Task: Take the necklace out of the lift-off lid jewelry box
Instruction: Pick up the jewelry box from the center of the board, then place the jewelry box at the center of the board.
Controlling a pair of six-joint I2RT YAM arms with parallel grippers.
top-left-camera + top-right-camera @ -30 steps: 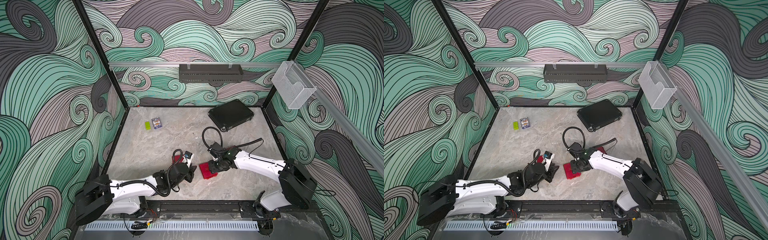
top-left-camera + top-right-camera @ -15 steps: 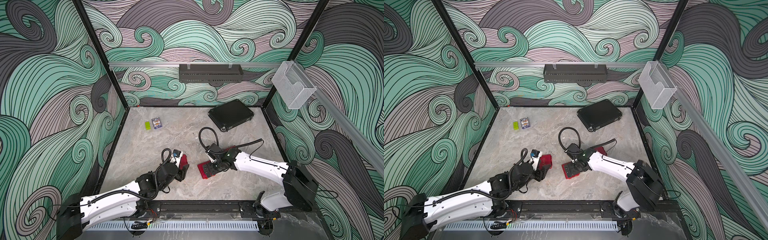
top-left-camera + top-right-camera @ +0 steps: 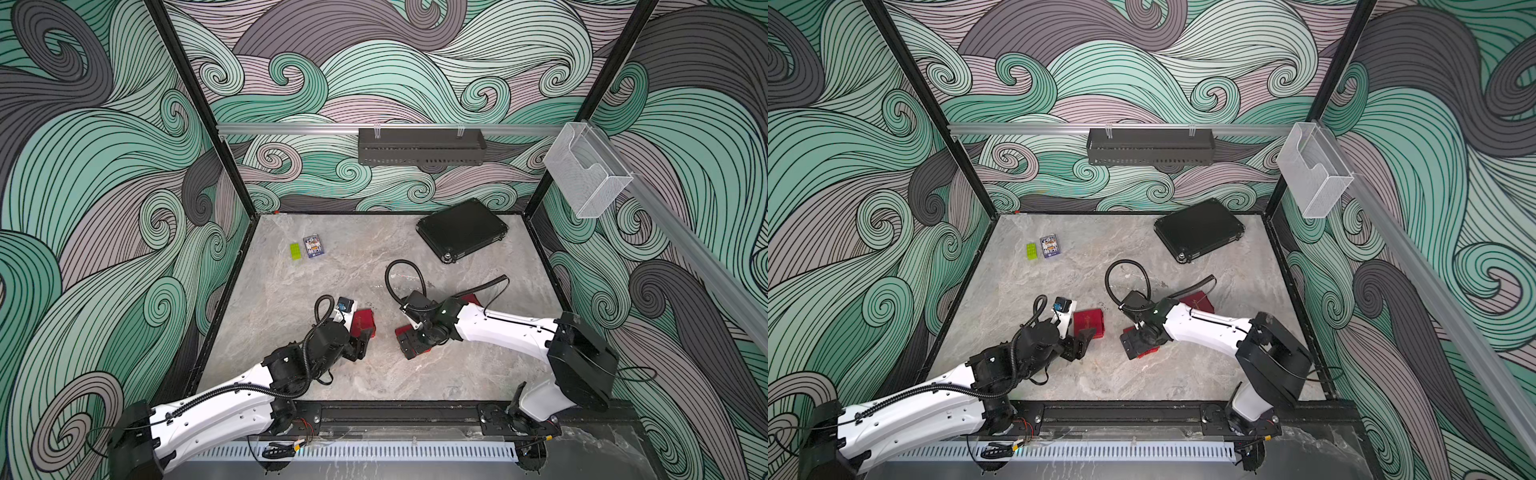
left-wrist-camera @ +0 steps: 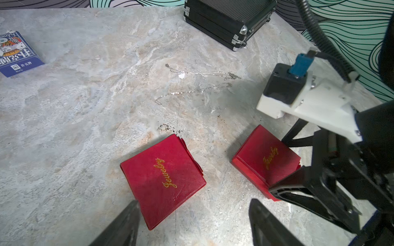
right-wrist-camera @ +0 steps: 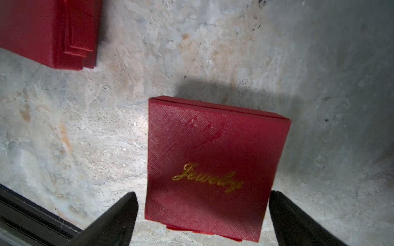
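- necklace [image 4: 187, 92] lies loose on the table [image 4: 64, 127], upper centre of the left wrist frame, apart from both boxes.
- left gripper [image 4: 194, 202] spread wide, empty, beside red box [image 4: 163, 181].
- right gripper [image 5: 203, 193] spread wide astride second box [image 5: 213, 161], not touching.

the walls all round carry a swirling wave print [image 3: 415, 62] in teal, mauve and grey with thin black lines, split by black corner posts [image 3: 199, 104]. well beyond the left claw [image 3: 362, 344] and the right claw [image 3: 415, 345], high on the back wall, a silver rail [image 3: 291, 128] bears a black perforated tray [image 3: 420, 146], and far out past the right claw a white wire-mesh holder [image 3: 584, 176] hangs on the side rail. under both claws lies a grey marbled tabletop [image 3: 299, 299], evenly lit with soft shadows, and a black bar [image 3: 395, 411] runs along its edge behind them.
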